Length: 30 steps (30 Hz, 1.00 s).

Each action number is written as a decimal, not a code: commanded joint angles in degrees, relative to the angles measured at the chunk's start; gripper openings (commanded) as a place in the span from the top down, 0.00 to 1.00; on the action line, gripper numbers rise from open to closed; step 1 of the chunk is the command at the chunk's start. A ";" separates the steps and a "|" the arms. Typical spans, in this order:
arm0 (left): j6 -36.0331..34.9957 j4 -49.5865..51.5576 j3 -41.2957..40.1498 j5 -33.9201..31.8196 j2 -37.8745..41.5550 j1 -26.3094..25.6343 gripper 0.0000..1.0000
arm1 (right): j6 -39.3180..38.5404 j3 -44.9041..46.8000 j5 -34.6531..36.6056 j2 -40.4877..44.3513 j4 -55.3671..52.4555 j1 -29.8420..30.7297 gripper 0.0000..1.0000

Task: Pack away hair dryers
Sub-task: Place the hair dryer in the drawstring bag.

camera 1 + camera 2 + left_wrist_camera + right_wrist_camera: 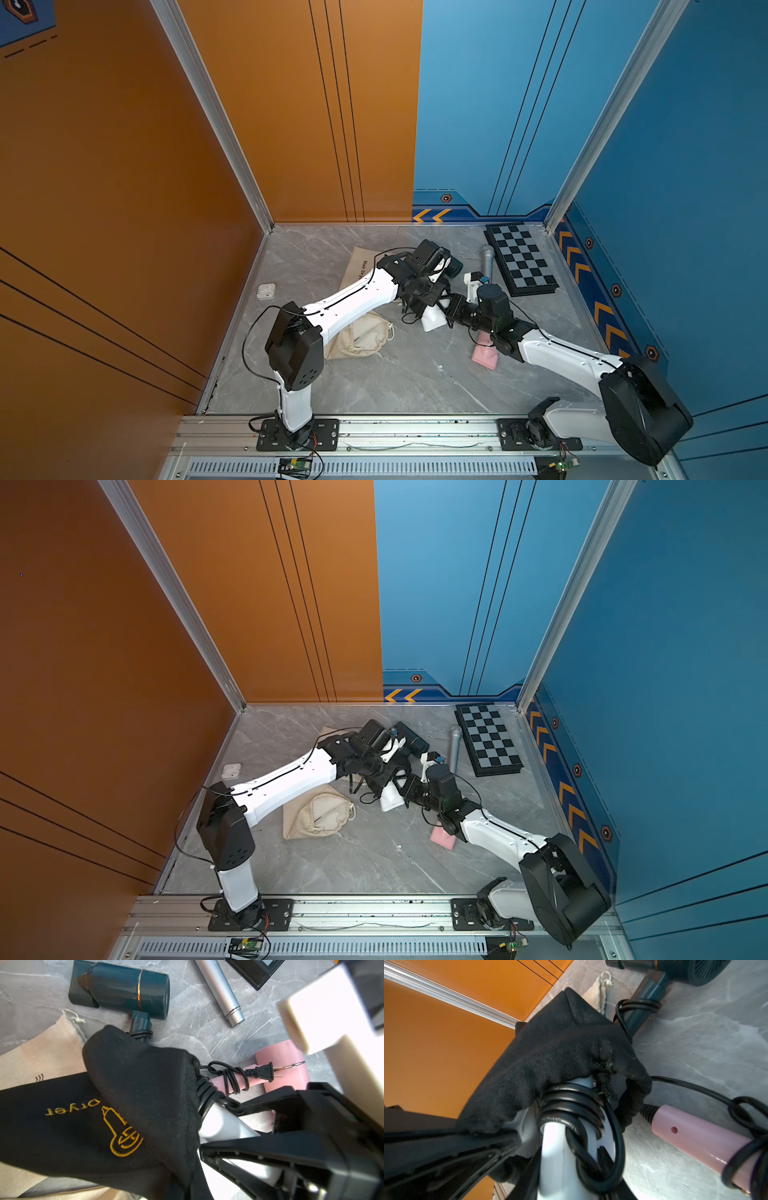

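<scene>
My right gripper is shut on the handle of the white hair dryer, just below its wound black cord. A black cloth bag with gold lettering covers the handle's end, its mouth at the cord coils. My left gripper is shut on that bag's cloth, its fingers mostly hidden under it. Both grippers meet at mid table in both top views. The pink hair dryer lies flat beside them. The dark hair dryer lies just behind them.
A slim grey microphone and a folded chessboard lie at the back right. A stuffed beige drawstring bag sits under my left arm, a flat beige bag behind it. A small white case lies near the left wall.
</scene>
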<state>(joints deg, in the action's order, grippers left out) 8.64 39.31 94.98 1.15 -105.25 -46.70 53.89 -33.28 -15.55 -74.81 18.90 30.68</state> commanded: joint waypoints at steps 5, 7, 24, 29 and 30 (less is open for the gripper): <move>-0.07 2.09 1.93 0.17 3.65 -0.34 1.00 | -0.19 -3.44 -1.85 -0.72 2.42 0.44 0.66; 0.18 2.16 1.49 0.39 3.95 -0.50 1.00 | 0.44 -3.06 -1.27 0.01 3.16 -0.11 0.66; 1.94 2.83 -6.24 -0.23 7.52 -1.14 1.00 | 5.52 -1.50 2.44 5.87 6.30 -3.54 0.66; 1.49 2.81 -4.12 0.15 7.17 -2.34 1.00 | 5.90 -1.82 4.43 3.79 6.13 -2.20 0.66; 1.43 2.86 -3.69 0.36 7.23 -2.35 1.00 | 5.56 -2.33 4.14 3.26 5.41 -1.97 0.66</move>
<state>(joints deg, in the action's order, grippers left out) 9.56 40.51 89.62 0.51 -99.22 -48.01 58.98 -34.37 -14.26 -70.43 20.18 28.34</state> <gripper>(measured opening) 0.057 0.387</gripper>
